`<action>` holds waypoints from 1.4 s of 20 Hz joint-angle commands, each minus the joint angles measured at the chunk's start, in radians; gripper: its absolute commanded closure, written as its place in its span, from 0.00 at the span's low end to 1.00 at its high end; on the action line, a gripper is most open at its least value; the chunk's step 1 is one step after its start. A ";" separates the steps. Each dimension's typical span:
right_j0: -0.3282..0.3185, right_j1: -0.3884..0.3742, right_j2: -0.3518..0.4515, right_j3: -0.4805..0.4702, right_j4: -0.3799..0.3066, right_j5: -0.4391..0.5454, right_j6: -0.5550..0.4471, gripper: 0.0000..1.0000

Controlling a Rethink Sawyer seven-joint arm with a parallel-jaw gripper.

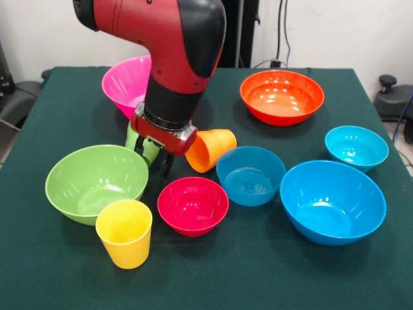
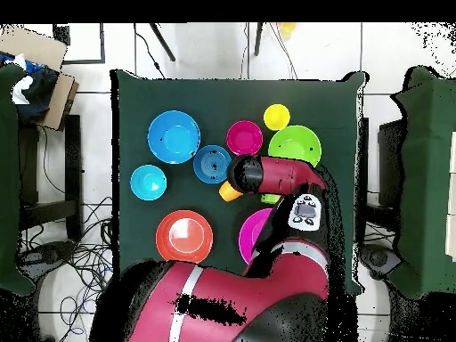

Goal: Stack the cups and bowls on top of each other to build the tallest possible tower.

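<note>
My gripper is down at the table over the green cup, which shows only in part beneath it. In the front view the orange cup lies on its side just right of the gripper, its mouth facing left. The yellow cup stands upright at the front, touching the light green bowl. A red bowl, a small blue bowl, a large blue bowl, a cyan bowl, an orange bowl and a pink bowl sit separately. In the overhead view the arm hides the gripper.
All bowls rest mouth up on the dark green tablecloth. The pink bowl sits behind the arm. Other green-covered tables stand at both sides of the table in the overhead view, and cables lie on the floor.
</note>
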 commanded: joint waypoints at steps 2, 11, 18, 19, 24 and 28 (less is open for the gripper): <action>-0.191 -0.070 0.276 0.071 -0.096 0.160 -0.334 0.00; -0.215 -0.039 0.326 0.061 -0.166 0.138 -0.255 0.00; -0.228 -0.036 0.347 0.061 -0.206 0.140 -0.224 0.00; -0.227 -0.034 0.349 0.061 -0.208 0.140 -0.217 0.00; -0.225 -0.037 0.362 0.081 -0.204 0.140 -0.177 0.00; -0.219 -0.042 0.376 0.105 -0.188 0.144 -0.140 0.00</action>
